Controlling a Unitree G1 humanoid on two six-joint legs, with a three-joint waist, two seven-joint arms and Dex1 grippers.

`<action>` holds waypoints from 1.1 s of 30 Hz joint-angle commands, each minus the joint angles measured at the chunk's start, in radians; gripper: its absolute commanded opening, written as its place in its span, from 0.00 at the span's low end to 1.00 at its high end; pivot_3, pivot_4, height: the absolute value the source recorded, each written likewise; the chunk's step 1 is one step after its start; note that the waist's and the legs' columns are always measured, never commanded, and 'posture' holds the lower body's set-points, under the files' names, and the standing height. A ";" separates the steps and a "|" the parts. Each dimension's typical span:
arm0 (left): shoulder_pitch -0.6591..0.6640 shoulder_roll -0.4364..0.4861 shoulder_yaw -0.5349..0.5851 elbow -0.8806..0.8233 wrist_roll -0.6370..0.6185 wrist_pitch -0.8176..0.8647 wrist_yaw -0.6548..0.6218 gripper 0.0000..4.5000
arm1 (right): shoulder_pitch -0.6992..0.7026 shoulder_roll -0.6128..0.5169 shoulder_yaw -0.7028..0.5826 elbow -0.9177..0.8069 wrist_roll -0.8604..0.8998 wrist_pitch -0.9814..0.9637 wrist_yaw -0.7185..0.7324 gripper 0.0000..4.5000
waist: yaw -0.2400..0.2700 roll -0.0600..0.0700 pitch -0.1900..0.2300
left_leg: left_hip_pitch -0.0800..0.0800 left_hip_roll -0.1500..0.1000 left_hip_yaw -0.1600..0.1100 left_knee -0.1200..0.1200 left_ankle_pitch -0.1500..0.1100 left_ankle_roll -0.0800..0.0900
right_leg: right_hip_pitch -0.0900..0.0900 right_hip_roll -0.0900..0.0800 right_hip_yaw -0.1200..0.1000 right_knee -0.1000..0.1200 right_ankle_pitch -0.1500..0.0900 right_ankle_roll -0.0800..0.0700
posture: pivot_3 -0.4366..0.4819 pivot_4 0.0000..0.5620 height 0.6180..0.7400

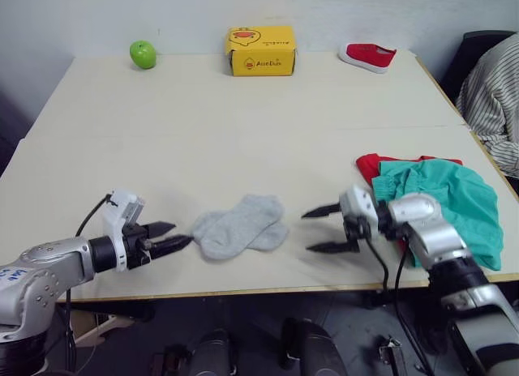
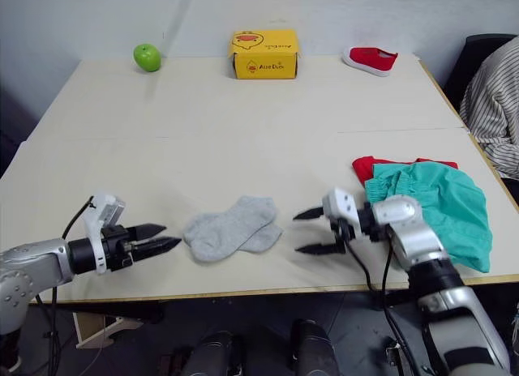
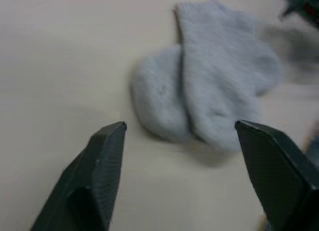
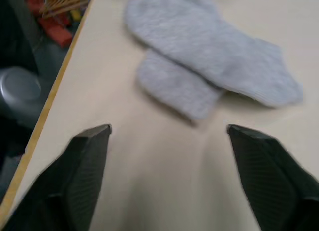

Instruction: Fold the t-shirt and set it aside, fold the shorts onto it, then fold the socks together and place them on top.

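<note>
Pale cream surface (image 1: 243,125) under a plain light wall, seen from above.

Item: socks (image 1: 242,226), light grey pair, lying overlapped in the lower centre of the frame, near the front edge, untouched.

Item: shorts (image 1: 450,202), teal-green, folded, at the right side of the frame, resting on top of the t-shirt (image 1: 370,165), bright red, of which a strip shows at the upper left of the pile.

Item: left gripper (image 1: 172,238), lower left of the frame, pointing at the socks, tips just beside them; jaws parted moderately and empty, the socks lying ahead between the fingers in the left wrist view.

Item: right gripper (image 1: 324,228), lower right of centre, between socks and pile, pointing at the socks; jaws spread wide, empty.

Item: green apple (image 1: 143,53), upper left. Yellow box (image 1: 260,50), upper centre. Small red shoe (image 1: 367,56), upper right.

Item: striped cloth over a dark chair (image 1: 495,100), at the right edge of the frame.
</note>
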 commanded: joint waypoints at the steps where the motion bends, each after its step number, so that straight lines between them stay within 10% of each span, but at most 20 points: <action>1: -0.038 -0.073 -0.011 -0.060 -0.037 0.160 0.122 0.94 | -0.099 0.064 -0.013 0.046 -0.005 0.242 -0.111 1.00 | -0.001 0.000 0.000 | 0.000 0.000 0.000 0.000 0.000 -0.001 | 0.000 0.000 0.000 0.000 0.000 0.000 | 0.48 0.27 1.00; 8: -0.070 -0.279 -0.042 -0.116 -0.025 0.290 0.314 0.94 | -0.219 0.226 0.006 0.214 -0.095 0.349 -0.255 1.00 | 0.007 0.000 0.000 | -0.002 -0.001 -0.002 0.000 0.000 -0.003 | -0.001 0.003 -0.002 0.004 -0.001 -0.002 | 0.48 0.27 1.00; 13: -0.049 -0.303 -0.033 -0.136 -0.052 0.290 0.378 0.67 | -0.245 0.284 -0.011 0.258 -0.118 0.355 -0.291 1.00 | 0.008 0.000 -0.001 | -0.001 -0.002 -0.001 0.001 0.001 -0.002 | 0.000 0.003 0.000 0.003 0.000 -0.001 | 0.48 0.27 1.00; 22: -0.049 -0.327 -0.034 -0.126 -0.061 0.290 0.411 0.02 | -0.203 0.297 -0.020 0.171 -0.101 0.347 -0.234 0.33 | 0.007 0.000 -0.001 | -0.002 -0.001 -0.001 0.000 0.000 -0.003 | 0.000 0.003 -0.001 0.003 0.000 -0.001 | 0.48 0.27 1.00; 26: -0.060 -0.339 -0.011 -0.119 -0.068 0.290 0.400 0.00 | -0.181 0.297 -0.045 0.123 -0.088 0.321 -0.226 0.02 | 0.007 0.000 -0.001 | -0.002 -0.001 -0.002 0.000 0.000 -0.003 | 0.000 0.003 -0.001 0.002 0.000 -0.001 | 0.48 0.27 1.00; 33: -0.086 -0.243 0.098 -0.111 -0.137 0.282 0.277 0.00 | -0.125 0.273 -0.116 -0.043 -0.016 0.313 -0.205 0.01 | 0.007 0.000 0.000 | -0.003 0.000 -0.002 0.000 0.000 -0.003 | -0.001 0.004 -0.002 0.001 0.000 -0.001 | 0.48 0.27 1.00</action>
